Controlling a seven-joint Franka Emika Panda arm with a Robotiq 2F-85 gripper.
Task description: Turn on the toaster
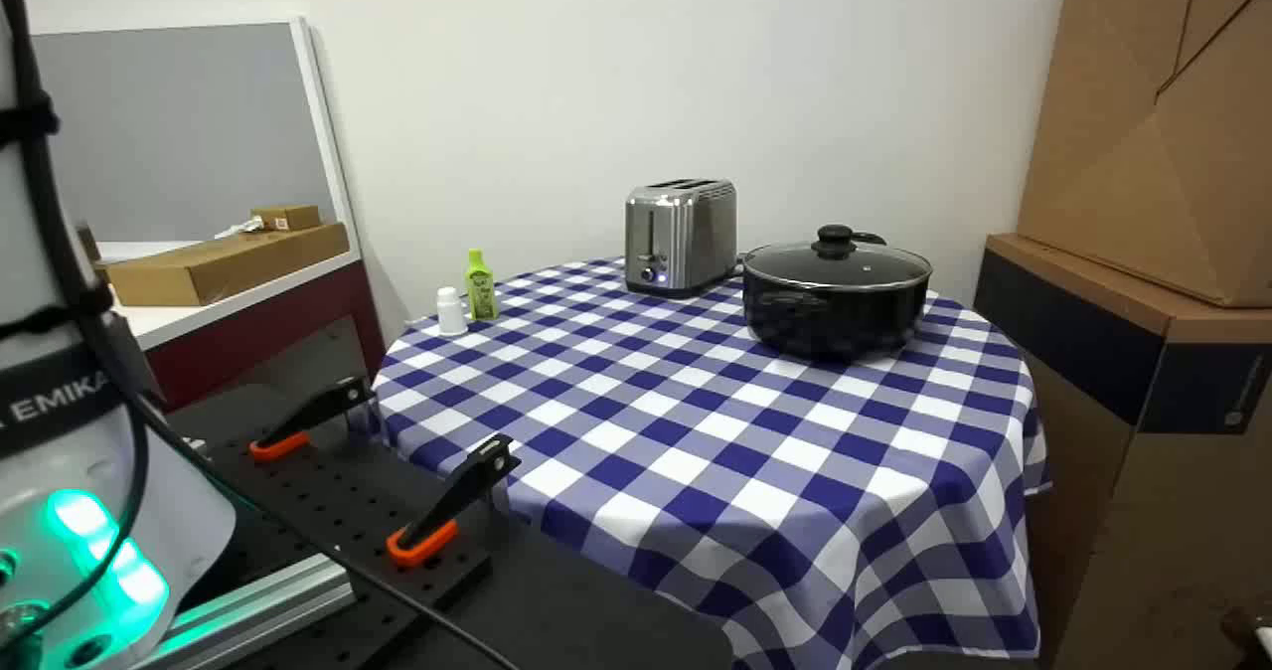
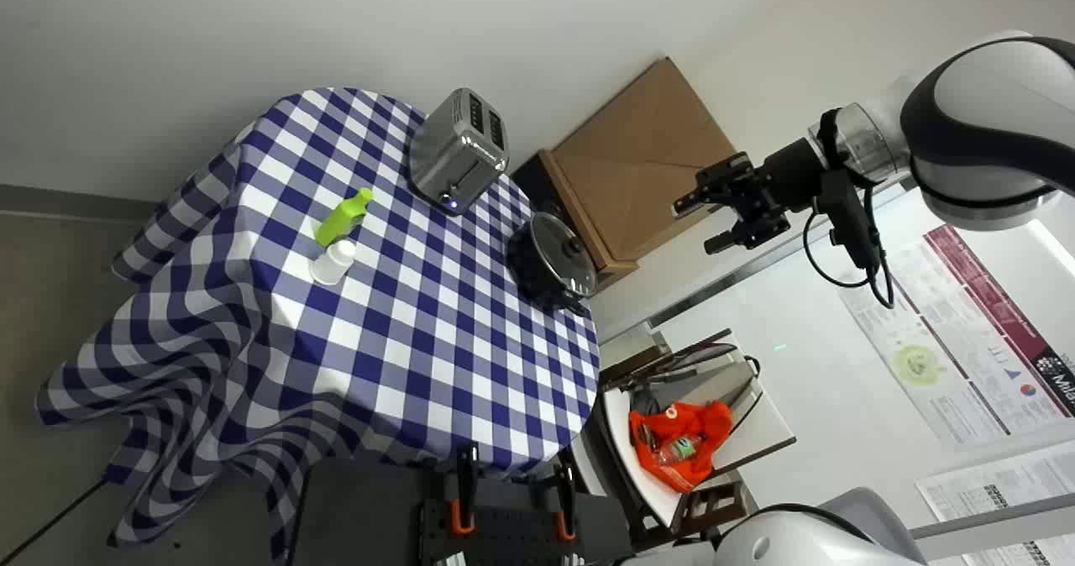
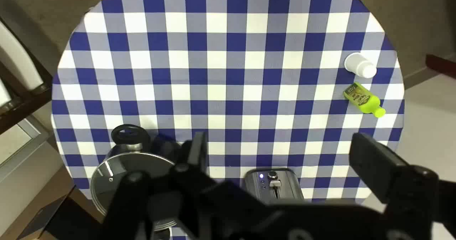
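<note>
The toaster (image 1: 704, 238) is a shiny silver box with slots on top. It stands upright at the back of the table in both exterior views (image 2: 443, 159). In the wrist view its control face (image 3: 290, 184) shows between the fingers, with the rest hidden behind the gripper. Its lever (image 3: 275, 183) sits low in its slot, just beside a round knob (image 3: 273, 175). A small bluish-white light (image 3: 261, 176) glows on that face. My gripper (image 2: 702, 225) is open and empty, high in the air and apart from the toaster. Its fingers (image 3: 279, 138) stand wide apart in the wrist view.
A black lidded pot (image 1: 835, 302) stands beside the toaster. A green bottle (image 1: 481, 287) and a white bottle (image 1: 451, 312) stand near the edge of the checkered table (image 1: 636, 421). Cardboard boxes (image 1: 1173, 133) rise beyond the pot. Black clamps (image 1: 457, 496) hold the near edge.
</note>
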